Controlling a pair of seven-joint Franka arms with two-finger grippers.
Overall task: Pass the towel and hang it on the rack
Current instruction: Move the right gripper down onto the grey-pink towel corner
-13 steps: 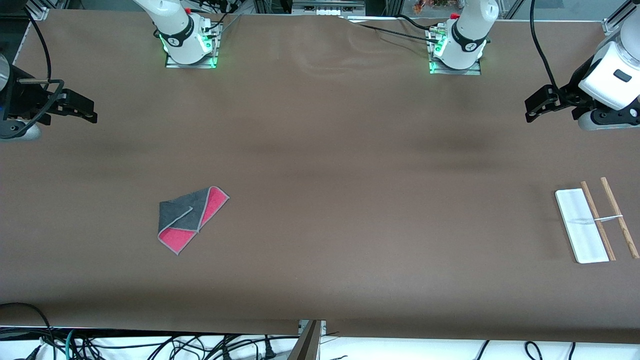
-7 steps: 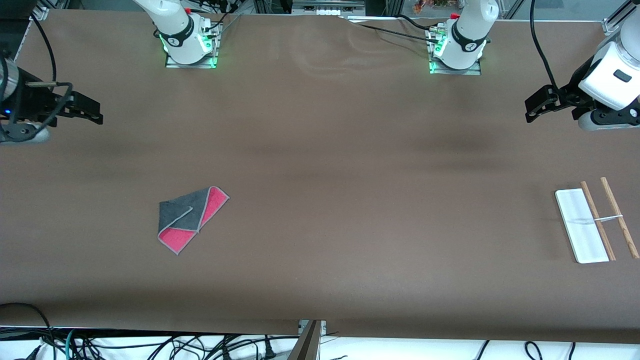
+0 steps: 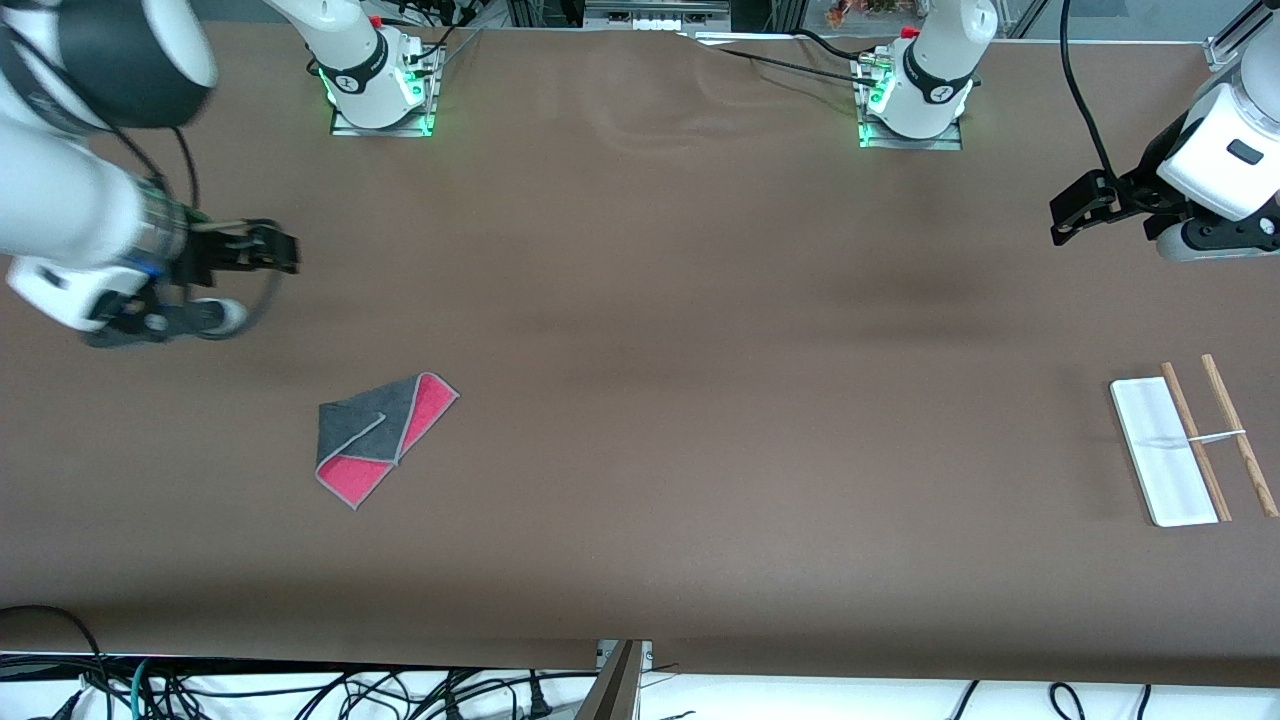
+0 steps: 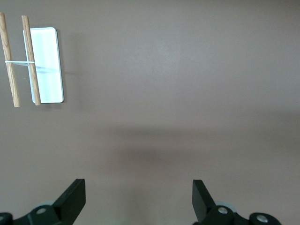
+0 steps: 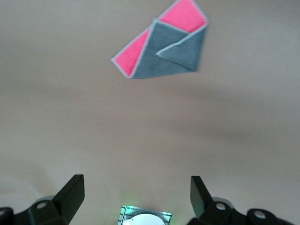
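At the right arm's end of the brown table [image 3: 640, 300], the right gripper [image 3: 275, 250] hangs in the air with its black fingers [image 5: 70, 194] spread wide and nothing between them, over bare tabletop farther from the front camera than the small soft square towel [image 3: 378, 436]. The towel lies folded flat on the table, dark grey with pink-red patches and light grey edging, apart from both grippers. Toward the left arm's end stands the rack [image 3: 1165, 463], a flat white rectangular base with two thin light-brown wooden rods and a thin white crossbar, and the left gripper [image 3: 1070, 215] waits above bare table farther from the camera than the rack, its fingers [image 4: 72, 199] also wide apart and empty.
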